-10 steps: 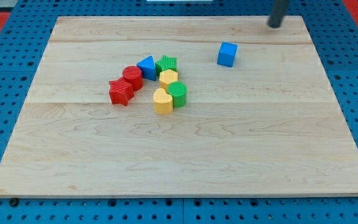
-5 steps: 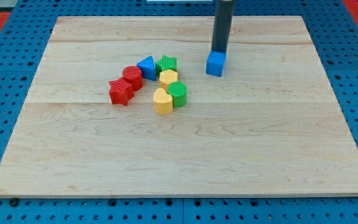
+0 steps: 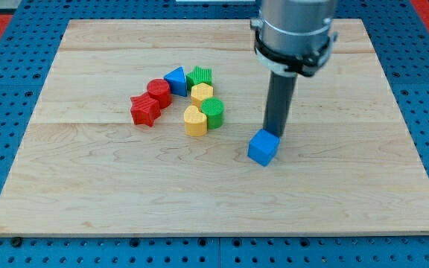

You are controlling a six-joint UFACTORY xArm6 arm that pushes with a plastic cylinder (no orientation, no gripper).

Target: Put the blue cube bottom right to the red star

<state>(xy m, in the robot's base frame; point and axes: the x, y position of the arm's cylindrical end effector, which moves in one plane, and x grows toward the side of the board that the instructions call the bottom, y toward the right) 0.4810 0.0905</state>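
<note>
The blue cube [image 3: 263, 147] lies on the wooden board, right of the cluster and lower than it. My tip [image 3: 275, 135] touches the cube's upper right edge, with the dark rod rising above it. The red star [image 3: 145, 109] lies at the left of the cluster, well to the left of and slightly above the cube.
Next to the red star are a red cylinder [image 3: 159, 91], a blue triangle [image 3: 176, 79], a green star [image 3: 199, 77], a yellow block [image 3: 202, 94], a green cylinder [image 3: 213, 113] and a yellow heart [image 3: 195, 120]. The wooden board [image 3: 214, 201] lies on a blue pegboard.
My tip came in from the view's top right, met the blue cube and pushed it down the board toward the view's bottom. The cluster has not moved.
</note>
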